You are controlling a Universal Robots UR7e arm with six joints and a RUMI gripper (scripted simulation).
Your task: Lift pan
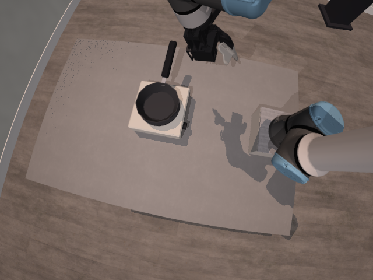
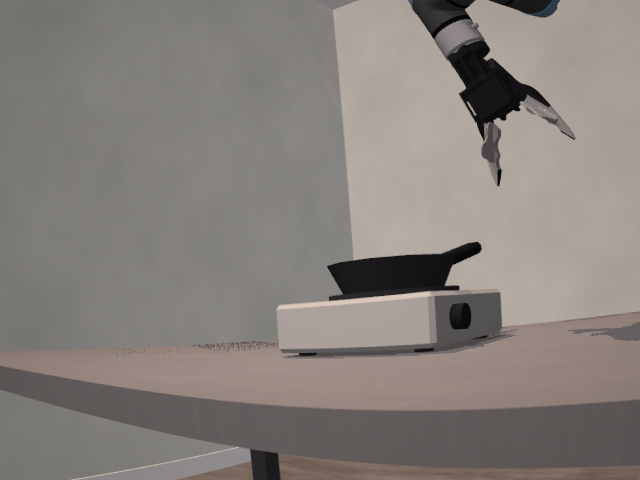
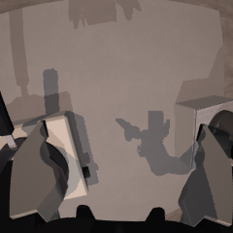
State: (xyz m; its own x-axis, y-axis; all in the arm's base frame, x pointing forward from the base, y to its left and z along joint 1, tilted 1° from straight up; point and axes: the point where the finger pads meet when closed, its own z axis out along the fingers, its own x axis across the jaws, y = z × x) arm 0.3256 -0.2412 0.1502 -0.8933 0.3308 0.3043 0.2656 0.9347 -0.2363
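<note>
arm [image 2: 454,28] angled down, fingers [image 2: 492,155] spread above pan [image 2: 392,272]

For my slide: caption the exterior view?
Open gripper hovers above the pan resting on the hot plate.

1. A bare test room: plain grey walls [image 2: 155,155] and wood-plank floor [image 1: 90,256].
2. One robot arm [image 1: 337,150] at a table [image 2: 361,413] bearing a single hot plate [image 2: 361,322].
</note>
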